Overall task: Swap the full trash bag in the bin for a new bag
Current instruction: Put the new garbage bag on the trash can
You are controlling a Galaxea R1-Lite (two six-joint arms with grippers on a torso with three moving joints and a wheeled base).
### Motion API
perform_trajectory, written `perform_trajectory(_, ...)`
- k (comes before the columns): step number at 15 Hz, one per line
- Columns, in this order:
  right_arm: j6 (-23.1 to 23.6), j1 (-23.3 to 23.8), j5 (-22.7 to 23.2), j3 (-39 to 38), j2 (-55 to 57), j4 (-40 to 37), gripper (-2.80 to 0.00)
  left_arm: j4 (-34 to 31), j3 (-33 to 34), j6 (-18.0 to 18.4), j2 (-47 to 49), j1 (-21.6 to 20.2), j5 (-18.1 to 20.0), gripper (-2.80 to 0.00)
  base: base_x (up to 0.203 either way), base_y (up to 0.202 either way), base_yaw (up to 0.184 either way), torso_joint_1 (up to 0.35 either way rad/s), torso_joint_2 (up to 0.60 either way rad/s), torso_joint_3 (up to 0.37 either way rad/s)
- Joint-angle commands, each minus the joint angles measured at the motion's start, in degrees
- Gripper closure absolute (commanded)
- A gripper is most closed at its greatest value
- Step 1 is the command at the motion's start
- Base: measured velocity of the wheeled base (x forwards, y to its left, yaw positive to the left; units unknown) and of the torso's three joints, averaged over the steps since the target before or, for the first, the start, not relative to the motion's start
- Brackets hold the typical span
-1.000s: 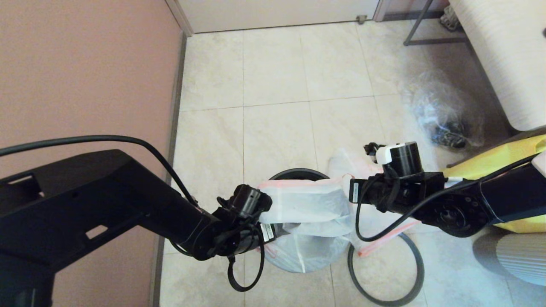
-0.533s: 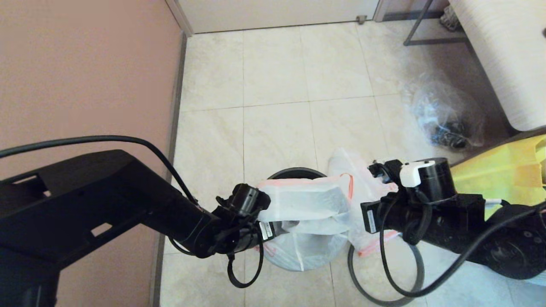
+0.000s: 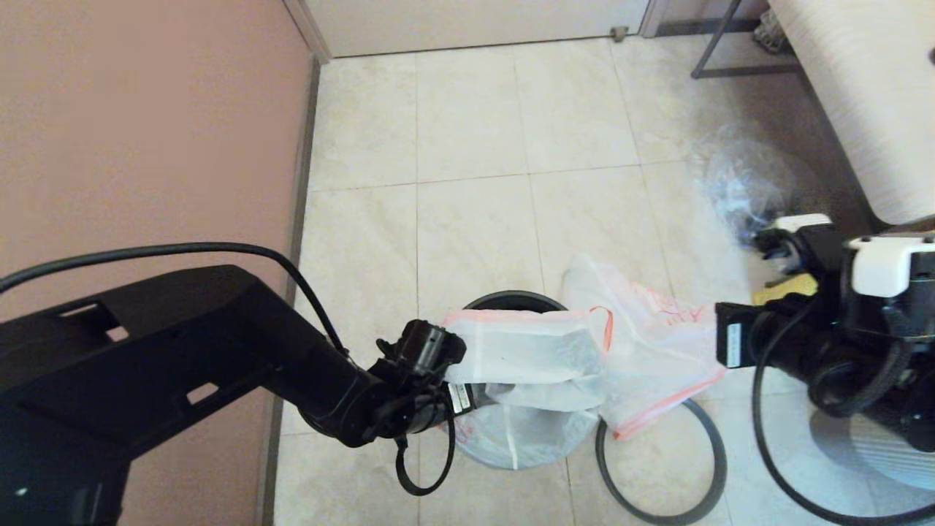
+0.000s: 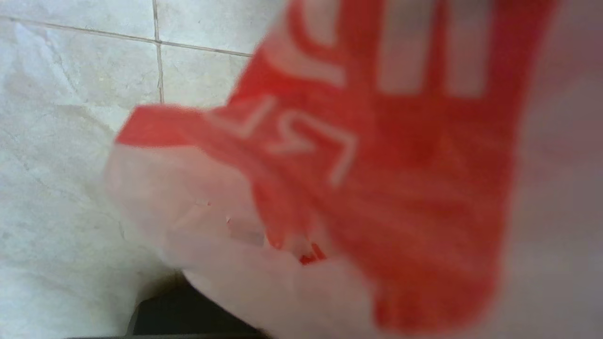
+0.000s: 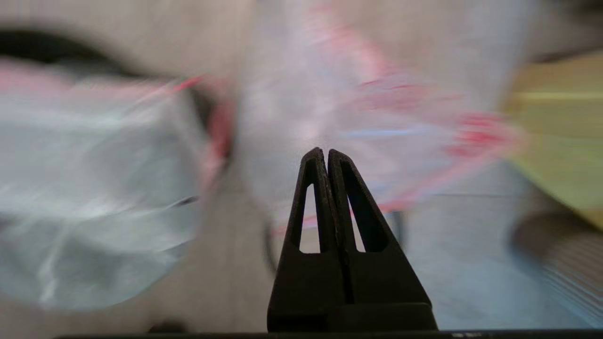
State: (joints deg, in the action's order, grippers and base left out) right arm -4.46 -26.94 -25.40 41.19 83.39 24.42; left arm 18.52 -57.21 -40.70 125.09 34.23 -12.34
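Keeping left gripper [image 3: 467,391] clamped on bag [image 3: 540,358] at bin's [image 3: 511,298] nine o'clock, moving shut, empty right gripper [image 5: 326,153] up and away to the right.

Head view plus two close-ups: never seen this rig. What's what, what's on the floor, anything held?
It is a two-armed robot. The wide picture comes from a camera on its head; each close-up comes from a camera behind one arm's fingers. On the tiled floor stand a black bin with a white, red-edged new bag draped over it, a loose dark hoop beside it, and a clear bag of rubbish farther off. The left gripper pinches the new bag's edge; its close-up is filled by red print. The right gripper, off to the right, is shut and empty.
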Motion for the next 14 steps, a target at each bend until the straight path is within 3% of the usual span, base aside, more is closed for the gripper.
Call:
perform_trajectory(1,-0.1,4.4,-0.4,-2.3,-9.5,-0.4,0.0,0.2,0.1,-0.3,0.6,0.0,-0.2,0.0,0.0,0.0,0.0,0.0,0.0,0.0)
perform_trajectory(8,-0.3,22.1,-1.8,-9.3,-36.7,-7.5,0.0,1.8,0.2,0.1,1.2,-0.9,-0.3,0.0,0.0,0.0,0.0,0.0,0.0,0.0)
perform_trajectory(14,-0.3,24.5,-1.4,-21.1,-57.4,-13.9,0.0,2.7,0.5,0.1,1.2,-1.0,-0.8,0.0,0.0,0.0,0.0,0.0,0.0,0.0)
